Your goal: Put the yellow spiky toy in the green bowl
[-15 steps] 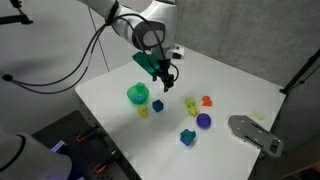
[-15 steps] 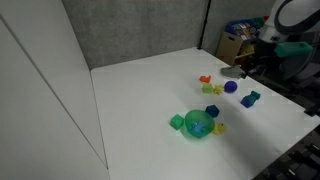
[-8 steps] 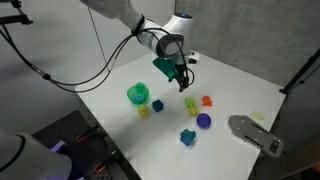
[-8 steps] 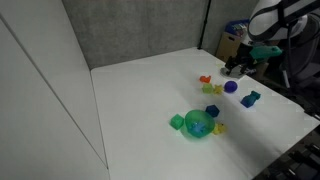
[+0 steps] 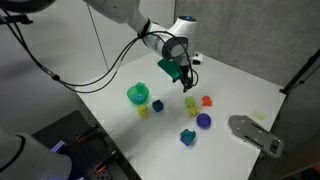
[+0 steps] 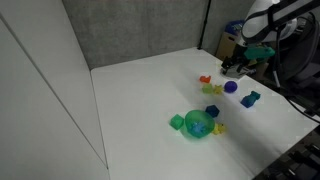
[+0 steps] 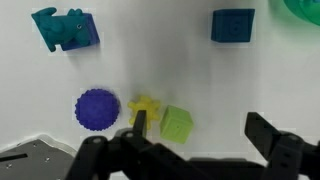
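Note:
The yellow spiky toy [image 7: 146,107] lies on the white table, next to a pale yellow-green cube [image 7: 177,123]. In the wrist view the toy sits just beyond my left fingertip and the cube lies between the fingers. My gripper [image 7: 200,135] is open and empty. In an exterior view it hovers [image 5: 187,82] well above the toy [image 5: 190,102]. The green bowl [image 5: 138,95] stands well off to the side on the table; only its rim shows at a corner of the wrist view [image 7: 305,8]. It also shows in an exterior view [image 6: 200,124].
Near the toy lie a purple spiky ball [image 7: 97,109], an orange piece [image 5: 207,101] and a teal figure on a blue block [image 7: 66,30]. A blue cube [image 5: 157,105] and a small yellow figure [image 5: 143,111] sit by the bowl. A grey device [image 5: 255,133] lies near the table edge.
My gripper has moved away from the bowl's side and across the table to above the yellow spiky toy and pale green cube. The objects have not moved.

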`<state>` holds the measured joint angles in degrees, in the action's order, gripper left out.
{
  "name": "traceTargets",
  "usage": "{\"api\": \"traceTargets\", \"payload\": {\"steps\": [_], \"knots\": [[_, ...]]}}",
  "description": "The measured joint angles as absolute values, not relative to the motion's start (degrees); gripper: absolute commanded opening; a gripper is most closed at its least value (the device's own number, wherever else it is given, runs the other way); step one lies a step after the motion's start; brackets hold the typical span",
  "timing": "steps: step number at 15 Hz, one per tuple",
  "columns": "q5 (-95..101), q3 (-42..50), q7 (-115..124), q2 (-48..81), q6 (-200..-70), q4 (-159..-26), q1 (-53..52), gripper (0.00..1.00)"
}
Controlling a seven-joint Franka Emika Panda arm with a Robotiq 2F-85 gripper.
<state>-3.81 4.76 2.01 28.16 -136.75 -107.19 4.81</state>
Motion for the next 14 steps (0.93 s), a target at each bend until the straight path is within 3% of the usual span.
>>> {"api": "traceTargets", "payload": {"steps": [14], "knots": [[-3.8, 6.6, 3.1, 44.6, -148.8, -97.7, 5.8, 1.00]]}}
